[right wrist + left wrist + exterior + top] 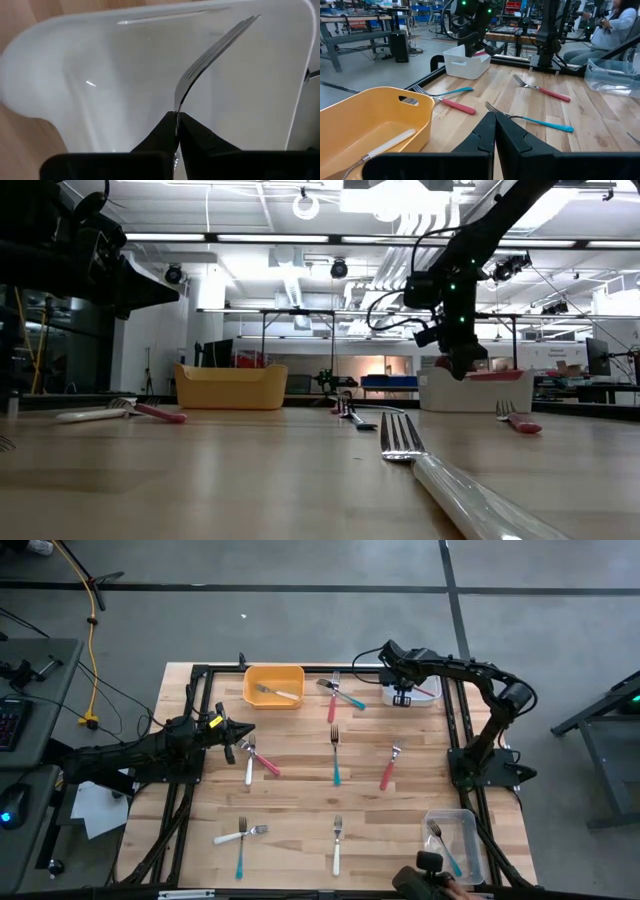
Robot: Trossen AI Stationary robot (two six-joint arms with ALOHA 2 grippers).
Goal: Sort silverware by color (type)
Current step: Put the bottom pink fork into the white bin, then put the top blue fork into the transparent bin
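My right gripper hangs over the white bin at the far right, shut on a fork with a silver head and a red-pink handle. In the low view my right gripper stands just above the white bin's rim. My left gripper is shut and empty at the table's left, above a white fork and a red-pink fork that lie crossed on the table. My right gripper pinches the fork's thin metal neck between its two fingertips, coming from above and pointing down into the white bin. The head sticks out beyond the fingers over the bin's floor. The fingers hide the handle in the wrist view.
A yellow bin at the far middle holds a white fork. A clear bin at the near right holds a teal fork. Loose forks lie about: red-pink and teal, teal, red-pink, white and teal, white.
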